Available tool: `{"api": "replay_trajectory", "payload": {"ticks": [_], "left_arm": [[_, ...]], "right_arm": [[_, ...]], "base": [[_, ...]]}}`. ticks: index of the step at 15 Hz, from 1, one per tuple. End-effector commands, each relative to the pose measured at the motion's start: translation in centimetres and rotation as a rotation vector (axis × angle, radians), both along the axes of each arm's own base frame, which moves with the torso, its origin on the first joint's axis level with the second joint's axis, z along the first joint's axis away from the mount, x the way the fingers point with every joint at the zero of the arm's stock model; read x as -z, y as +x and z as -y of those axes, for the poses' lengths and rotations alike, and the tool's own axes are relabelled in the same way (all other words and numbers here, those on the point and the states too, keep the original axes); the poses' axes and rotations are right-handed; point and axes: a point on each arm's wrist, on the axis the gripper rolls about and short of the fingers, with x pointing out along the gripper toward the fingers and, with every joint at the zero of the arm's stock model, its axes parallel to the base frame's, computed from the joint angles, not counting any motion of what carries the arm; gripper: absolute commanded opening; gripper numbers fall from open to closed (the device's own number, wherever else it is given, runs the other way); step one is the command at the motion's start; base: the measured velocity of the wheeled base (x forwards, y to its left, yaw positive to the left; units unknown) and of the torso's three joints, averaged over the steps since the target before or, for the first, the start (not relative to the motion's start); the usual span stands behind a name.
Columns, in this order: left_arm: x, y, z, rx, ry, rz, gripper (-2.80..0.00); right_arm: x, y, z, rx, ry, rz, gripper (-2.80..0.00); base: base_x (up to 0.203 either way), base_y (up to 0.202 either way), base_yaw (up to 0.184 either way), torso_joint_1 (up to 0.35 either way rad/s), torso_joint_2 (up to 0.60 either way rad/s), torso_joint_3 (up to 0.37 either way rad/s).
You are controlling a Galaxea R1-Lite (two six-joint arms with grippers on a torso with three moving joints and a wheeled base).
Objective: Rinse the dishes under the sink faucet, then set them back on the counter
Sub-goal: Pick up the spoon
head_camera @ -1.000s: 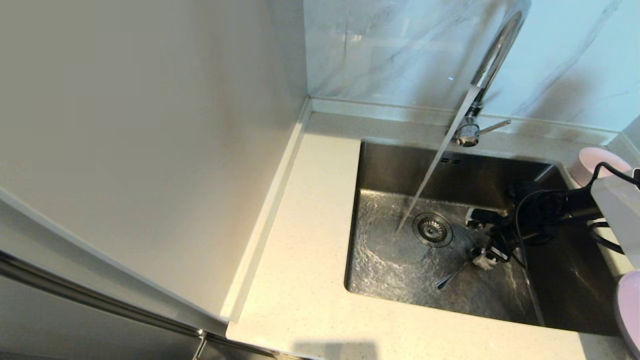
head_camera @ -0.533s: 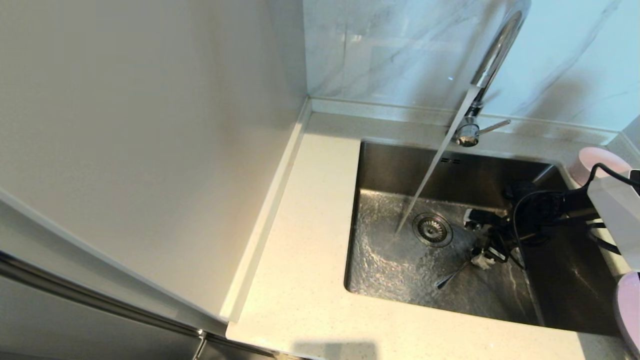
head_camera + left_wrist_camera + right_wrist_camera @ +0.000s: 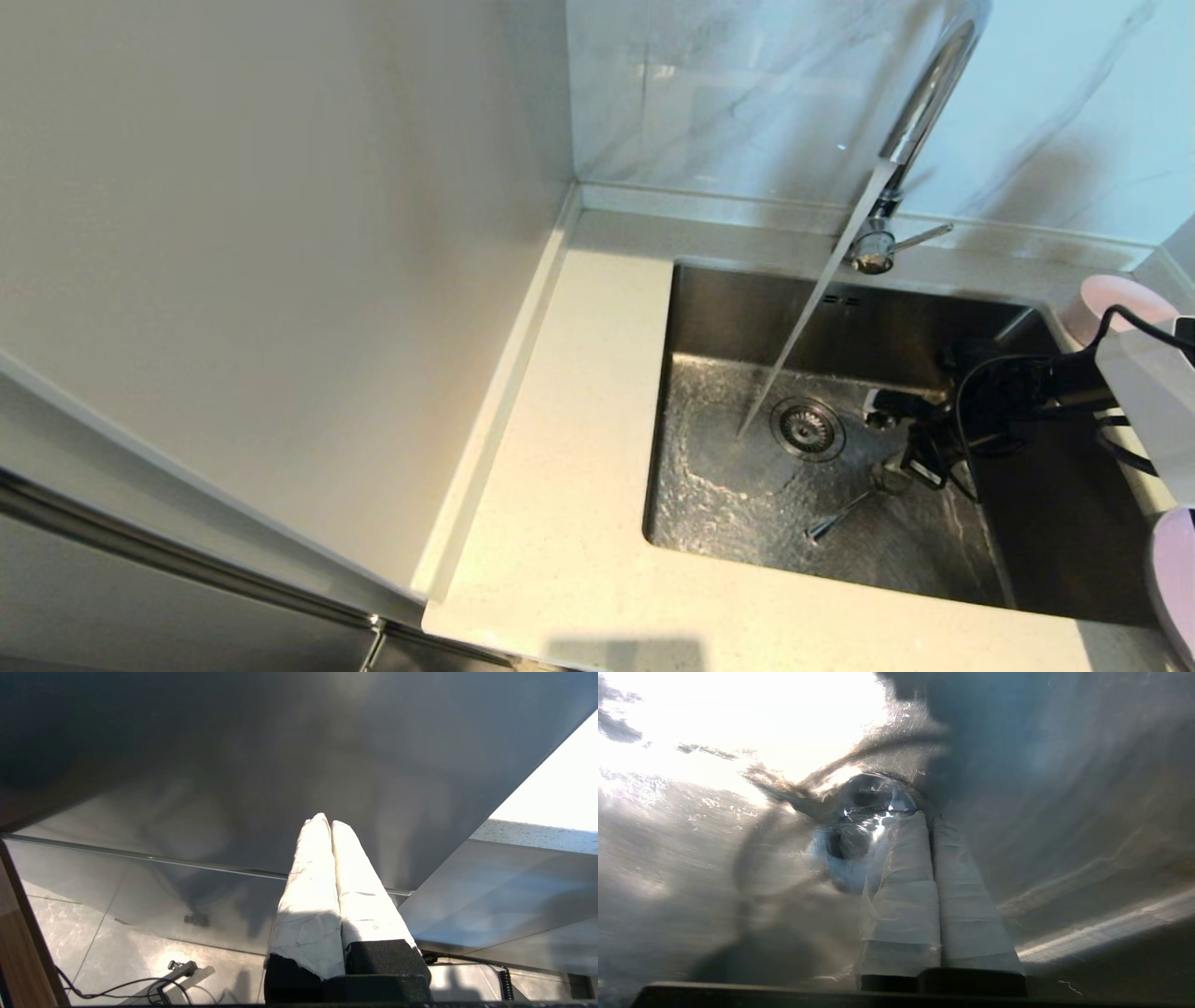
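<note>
Water runs from the chrome faucet (image 3: 920, 103) into the steel sink (image 3: 709, 308), landing just left of the drain strainer (image 3: 808, 428). My right gripper (image 3: 892, 476) reaches low into the basin right of the drain, shut on the silver spoon (image 3: 840, 515), whose free end points toward the sink's front. In the right wrist view the taped fingers (image 3: 901, 882) press together and the spoon's bowl (image 3: 852, 835) shows beside their tips through water. The pink bowl (image 3: 1116, 303) and lilac plate (image 3: 1178, 579) rest on the counter (image 3: 579, 467) at right. My left gripper (image 3: 327, 823) is parked, shut and empty.
A tall cream panel (image 3: 280, 280) walls off the counter's left side. The faucet's side lever (image 3: 920, 238) points right, with the overflow slots (image 3: 840, 301) below it. My right arm's black cables (image 3: 1018, 392) hang over the sink's right half.
My right gripper has shifted slightly left and lower in the basin, and the spoon's free end has moved a little left with it. Water keeps running.
</note>
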Motion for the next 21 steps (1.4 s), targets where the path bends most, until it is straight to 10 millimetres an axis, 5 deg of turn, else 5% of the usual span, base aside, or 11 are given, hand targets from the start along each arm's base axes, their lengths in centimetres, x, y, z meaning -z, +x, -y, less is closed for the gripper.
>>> {"api": "replay_trajectory", "payload": {"ticks": [1, 12, 19, 20, 21], "left_arm": [[0.0, 0.0, 0.0, 0.001, 0.000, 0.000, -2.80], [0.0, 0.0, 0.0, 0.001, 0.000, 0.000, -2.80], [0.0, 0.0, 0.0, 0.001, 0.000, 0.000, -2.80], [0.0, 0.0, 0.0, 0.001, 0.000, 0.000, -2.80], [0.0, 0.0, 0.0, 0.000, 0.000, 0.000, -2.80]], "right_arm": [[0.2, 0.1, 0.0, -0.007, -0.003, -0.001, -2.80], [-1.7, 0.9, 0.4, 0.023, -0.001, 0.066, -2.80], [-4.9, 1.2, 0.4, 0.192, 0.111, 0.141, -2.80], [-5.2, 1.2, 0.5, 0.202, 0.117, 0.143, 0.00], [-5.3, 1.1, 0.5, 0.204, 0.119, 0.145, 0.00]], "base": [[0.000, 0.000, 0.000, 0.000, 0.00, 0.000], [0.000, 0.000, 0.000, 0.000, 0.00, 0.000], [0.000, 0.000, 0.000, 0.000, 0.00, 0.000], [0.000, 0.000, 0.000, 0.000, 0.00, 0.000], [0.000, 0.000, 0.000, 0.000, 0.00, 0.000]]}}
